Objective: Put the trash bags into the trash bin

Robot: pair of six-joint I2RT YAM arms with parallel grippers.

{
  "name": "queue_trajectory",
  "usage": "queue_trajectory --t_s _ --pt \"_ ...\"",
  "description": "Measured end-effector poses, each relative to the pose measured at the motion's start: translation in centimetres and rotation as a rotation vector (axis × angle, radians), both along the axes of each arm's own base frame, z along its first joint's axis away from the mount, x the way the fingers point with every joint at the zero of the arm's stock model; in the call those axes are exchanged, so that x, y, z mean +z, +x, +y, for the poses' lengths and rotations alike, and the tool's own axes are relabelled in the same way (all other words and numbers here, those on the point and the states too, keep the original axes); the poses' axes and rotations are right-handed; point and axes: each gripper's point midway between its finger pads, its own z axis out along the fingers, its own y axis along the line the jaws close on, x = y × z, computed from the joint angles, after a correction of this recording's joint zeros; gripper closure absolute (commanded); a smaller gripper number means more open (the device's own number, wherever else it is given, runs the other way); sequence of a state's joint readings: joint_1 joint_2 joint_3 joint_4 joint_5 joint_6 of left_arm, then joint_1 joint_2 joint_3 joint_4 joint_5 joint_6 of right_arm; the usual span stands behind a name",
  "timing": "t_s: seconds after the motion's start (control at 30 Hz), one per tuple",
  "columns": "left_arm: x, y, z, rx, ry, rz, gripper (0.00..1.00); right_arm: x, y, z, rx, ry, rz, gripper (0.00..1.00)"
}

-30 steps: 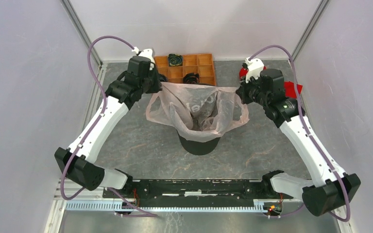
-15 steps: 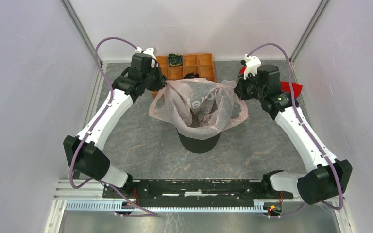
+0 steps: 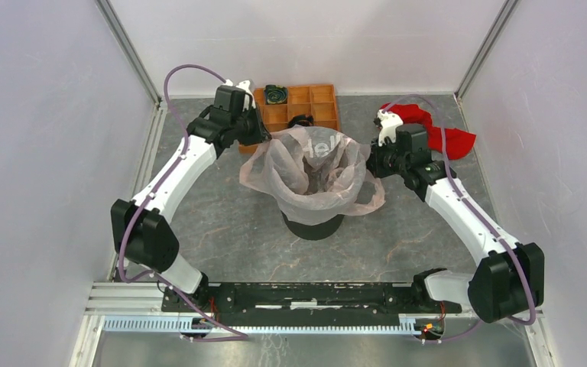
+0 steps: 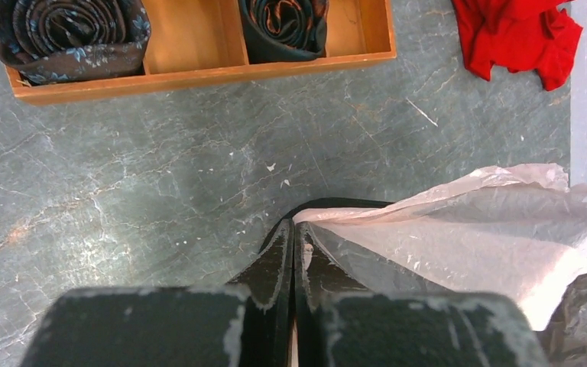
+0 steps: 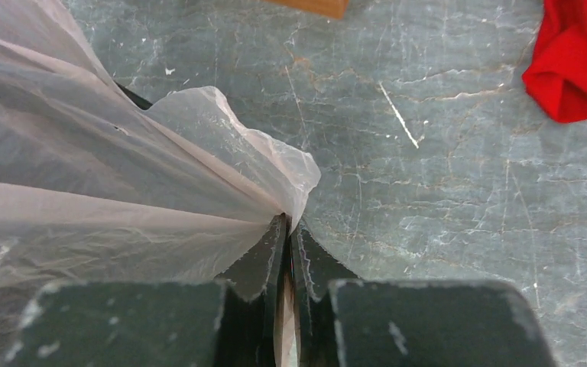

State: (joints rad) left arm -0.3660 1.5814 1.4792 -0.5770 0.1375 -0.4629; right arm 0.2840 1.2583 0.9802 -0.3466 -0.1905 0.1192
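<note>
Currently on record:

**Item:** trash bag (image 3: 313, 164), one. Thin translucent pale pink film, much wrinkled.

**Location:** sits in the mouth of the trash bin (image 3: 313, 228), near the middle of the table and a little toward its far edge. The bag's body hangs inside. Its mouth spreads wider than the rim, and slack film spills over the near-right side.

**Handling (judged):** almost weightless, limp and slippery. Likely to tear if stretched hard across the rim, and likely to billow when let go. Best taken by the hem at opposite sides.

**Left gripper** (image 4: 292, 225): fingers pressed flat together, with the hem caught at their tips on the bin's far-left side.

**Right gripper** (image 5: 288, 222): fingers all but closed, with a fold of film nipped between the tips on the bin's right side.

**Also present:** orange tray (image 3: 325, 95) at the far edge and red cloth (image 3: 451, 138) toward the far right corner. Neither is touched.
</note>
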Motion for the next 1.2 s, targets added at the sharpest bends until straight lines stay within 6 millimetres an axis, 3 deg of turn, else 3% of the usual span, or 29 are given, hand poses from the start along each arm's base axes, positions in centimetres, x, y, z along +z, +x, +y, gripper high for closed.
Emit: queue_trajectory --t_s 0.1,0.27,0.33,0.37,0.43,0.53,0.6,0.77,0.87,0.93,1.07,1.1,1.2 --pt "-0.8 -0.2 0.0 -0.004 0.002 0.012 0.98 -0.5 -0.3 0.2 0.007 0.007 0.014 0.89" --pt "-4.5 -1.7 0.6 -0.003 0.03 0.083 0.98 0.3 -0.2 0.5 0.02 0.028 -0.01 0.86" --pt "-6.1 -2.9 1.2 0.002 0.048 0.12 0.97 0.6 -0.2 0.6 0.027 0.034 -0.02 0.79" --pt "-6.7 -3.6 1.5 0.005 0.056 0.136 0.94 0.7 -0.3 0.6 0.027 0.035 -0.022 0.72" --pt "-6.9 -4.6 2.1 0.009 0.064 0.151 0.76 0.8 -0.4 0.5 0.03 0.027 -0.025 0.59" --pt "-4.9 -5.6 3.1 0.03 0.073 0.111 0.53 1.2 -0.9 -0.4 0.014 -0.009 -0.029 0.43" --pt "-2.8 -6.2 3.9 0.048 0.079 0.055 0.44 2.2 -1.4 -1.1 -0.006 -0.03 -0.048 0.36" --pt "2.4 -8.1 6.4 0.124 0.08 -0.091 0.32 6.6 -2.5 -2.8 -0.061 -0.05 -0.155 0.26" --pt "3.0 -9.4 7.4 0.148 0.082 -0.122 0.29 8.0 -3.7 -3.7 -0.095 -0.047 -0.207 0.19" --pt "2.2 -10.3 7.7 0.147 0.086 -0.112 0.26 7.3 -4.5 -3.9 -0.099 -0.037 -0.214 0.19" --pt "-0.9 -12.6 7.3 0.105 0.061 -0.034 0.25 2.6 -6.2 -3.5 -0.08 -0.009 -0.118 0.21" --pt "-1.8 -13.2 7.0 0.091 0.042 -0.008 0.27 0.8 -6.6 -3.2 -0.072 -0.002 -0.079 0.24" --pt "-4.5 -14.7 5.9 0.058 -0.026 0.053 0.47 -3.1 -7.9 -2.5 -0.052 0.03 0.012 0.36"
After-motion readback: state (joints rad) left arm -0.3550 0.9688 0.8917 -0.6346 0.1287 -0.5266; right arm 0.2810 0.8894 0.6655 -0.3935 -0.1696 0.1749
